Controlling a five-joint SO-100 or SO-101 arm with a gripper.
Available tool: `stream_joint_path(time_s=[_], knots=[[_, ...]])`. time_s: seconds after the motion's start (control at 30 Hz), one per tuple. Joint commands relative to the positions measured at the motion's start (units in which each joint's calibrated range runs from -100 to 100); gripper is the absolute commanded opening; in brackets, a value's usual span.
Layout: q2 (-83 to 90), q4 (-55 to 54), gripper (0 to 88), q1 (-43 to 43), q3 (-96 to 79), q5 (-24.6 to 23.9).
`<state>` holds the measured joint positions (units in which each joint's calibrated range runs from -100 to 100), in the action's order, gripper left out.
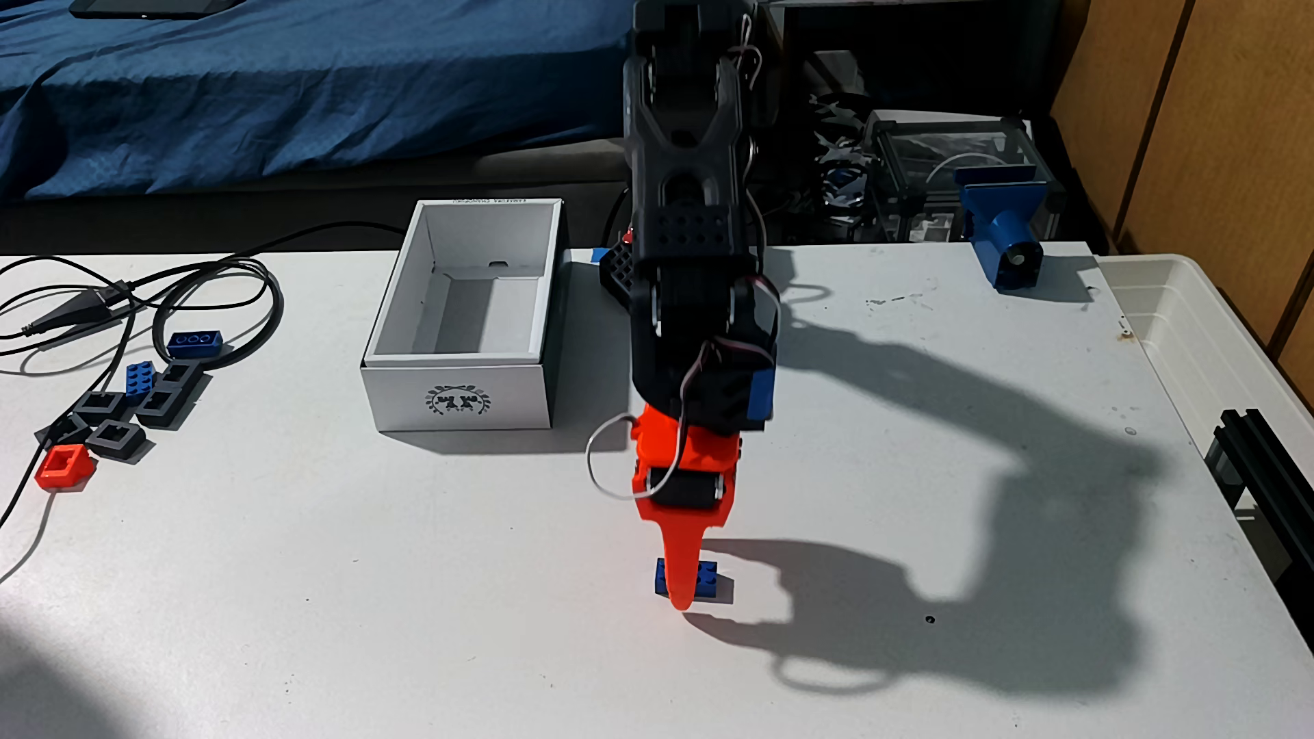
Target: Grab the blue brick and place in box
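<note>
The blue brick (714,579) lies on the white table (355,604) near its front middle, and the gripper hides its centre. My gripper (681,593) points straight down on it. Its orange front finger (679,561) crosses the brick's near face, with the tip at table level. The other finger is hidden behind, so I cannot tell whether the jaws are closed on the brick. The box (462,398), white with a dark wreath emblem on its near wall, stands open and empty, behind and to the left of the gripper.
At the left lie black cables (213,291), a dark blue brick (193,343), a small blue brick (139,376), several grey square parts (114,435) and a red part (64,467). A blue clamp (1006,234) sits at the back right. A translucent bin (1194,313) stands at the right edge.
</note>
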<state>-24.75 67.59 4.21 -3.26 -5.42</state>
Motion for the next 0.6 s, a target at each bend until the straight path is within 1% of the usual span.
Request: stream_joint_path(time_s=[0.0,0.43,0.47,0.57], knots=[[-2.4,1.6,23.0,-0.2,5.4,-0.3],[-4.0,2.1,22.3,0.0,6.9,-0.9],[-4.0,2.1,21.0,0.0,6.9,-0.9],[-4.0,2.2,13.1,0.1,6.9,-0.8]])
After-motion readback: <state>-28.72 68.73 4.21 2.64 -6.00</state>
